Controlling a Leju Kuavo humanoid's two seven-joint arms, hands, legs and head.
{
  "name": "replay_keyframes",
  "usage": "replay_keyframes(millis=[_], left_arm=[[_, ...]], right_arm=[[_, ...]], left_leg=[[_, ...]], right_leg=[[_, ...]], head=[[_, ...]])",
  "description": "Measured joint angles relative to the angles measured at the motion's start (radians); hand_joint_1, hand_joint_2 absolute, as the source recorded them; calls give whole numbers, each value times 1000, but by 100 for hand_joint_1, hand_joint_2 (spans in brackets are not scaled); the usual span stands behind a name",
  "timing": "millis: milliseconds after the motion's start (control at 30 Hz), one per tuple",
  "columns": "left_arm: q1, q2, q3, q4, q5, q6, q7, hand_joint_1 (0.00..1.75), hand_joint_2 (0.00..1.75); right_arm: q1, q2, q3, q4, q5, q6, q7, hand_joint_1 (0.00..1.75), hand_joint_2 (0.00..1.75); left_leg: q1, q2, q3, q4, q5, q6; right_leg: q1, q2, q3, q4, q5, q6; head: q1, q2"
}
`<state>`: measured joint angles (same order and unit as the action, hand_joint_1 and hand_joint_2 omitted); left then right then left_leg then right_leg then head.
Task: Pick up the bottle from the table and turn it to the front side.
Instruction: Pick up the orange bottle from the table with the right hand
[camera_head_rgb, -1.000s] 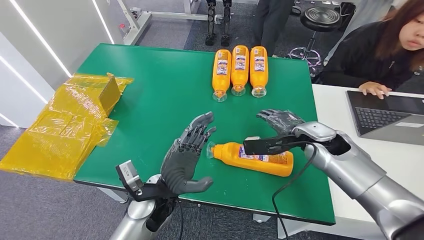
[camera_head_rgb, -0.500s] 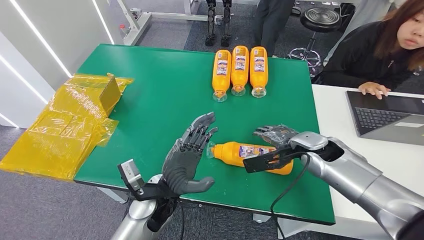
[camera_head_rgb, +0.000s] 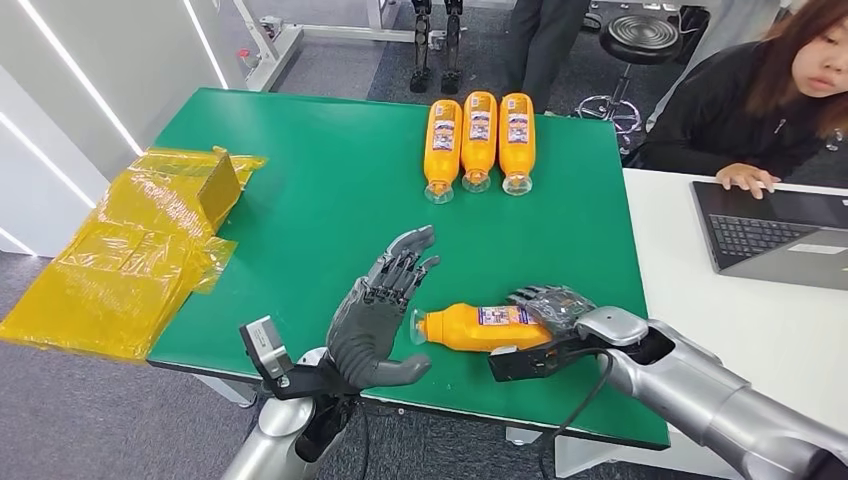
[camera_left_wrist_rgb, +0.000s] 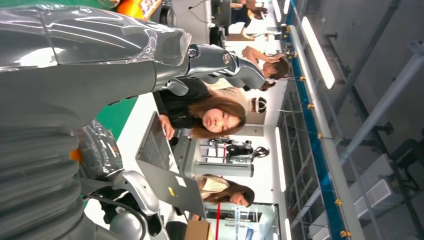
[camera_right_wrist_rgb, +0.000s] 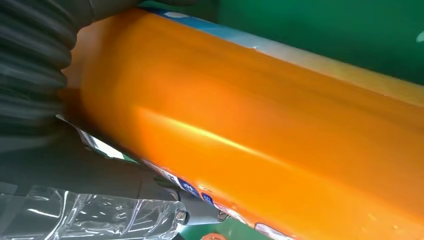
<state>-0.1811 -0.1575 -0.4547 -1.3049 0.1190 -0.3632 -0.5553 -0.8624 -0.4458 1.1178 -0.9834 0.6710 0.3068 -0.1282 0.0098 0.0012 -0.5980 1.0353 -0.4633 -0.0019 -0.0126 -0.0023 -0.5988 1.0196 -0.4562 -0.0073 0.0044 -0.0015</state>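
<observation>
Near the front edge of the green table (camera_head_rgb: 300, 190), the left hand (camera_head_rgb: 380, 310) is up with its fingers spread wide and nothing in it. Its palm faces the cap end of the bottle (camera_head_rgb: 470, 328), and the fingertips are well above the cap. I think it waits there like a wall, so the bottle cannot roll or slide away to the left, and so it can help with the turn.

The bottle is orange and lies on its side near the front of the table, cap to the left. The right hand (camera_head_rgb: 550, 305) lies over the bottom end of the bottle with its fingers still open. In the right wrist view the orange body (camera_right_wrist_rgb: 260, 130) sits tight against the hand, with the label at the edges, but the hand is not yet wrapped on it. I cannot tell if the bottle is off the table yet. Holding the fat end makes sense, as this gives a firm hold for lifting and rolling it until the front label faces up.

Farther back, three more orange bottles (camera_head_rgb: 480, 140) lie side by side with caps toward the robot and labels up. They show how this one should end up.

Far to the left, yellow plastic wrap (camera_head_rgb: 130, 250) hangs off the table edge. To the right, a person (camera_head_rgb: 760, 90) sits at a laptop (camera_head_rgb: 770, 230) on a white desk.
</observation>
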Motion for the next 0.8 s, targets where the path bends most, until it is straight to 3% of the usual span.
replay_keyframes(millis=[33, 133, 167, 800], left_arm=[[-1, 0, 0, 1, 0, 0, -1, 0, 175], [-2, 0, 0, 6, 0, -1, -2, 0, 175], [-3, 0, 0, 8, 0, -1, -4, 0, 175], [-8, 1, 6, 28, -10, 8, -20, 0, 175]], right_arm=[[1, 1, 1, 6, 0, -3, -4, 18, 175], [4, 1, 1, 19, 0, -12, -10, 144, 175], [6, 1, 1, 22, 0, -16, -13, 169, 175], [20, 24, -15, 31, 125, -119, 5, 175, 175]], left_leg=[[0, 0, 0, 0, 0, 0], [0, 0, 2, 0, 0, 0], [0, 0, 2, 0, 0, 0], [0, 1, 8, 0, 1, 0]], right_leg=[[0, 0, 1, 0, 0, 0], [0, 0, 2, 0, 0, 0], [0, 0, 3, 0, 0, 0], [0, 1, 8, 0, 1, -1]], head=[[0, 0], [0, 0], [0, 0], [0, 0]])
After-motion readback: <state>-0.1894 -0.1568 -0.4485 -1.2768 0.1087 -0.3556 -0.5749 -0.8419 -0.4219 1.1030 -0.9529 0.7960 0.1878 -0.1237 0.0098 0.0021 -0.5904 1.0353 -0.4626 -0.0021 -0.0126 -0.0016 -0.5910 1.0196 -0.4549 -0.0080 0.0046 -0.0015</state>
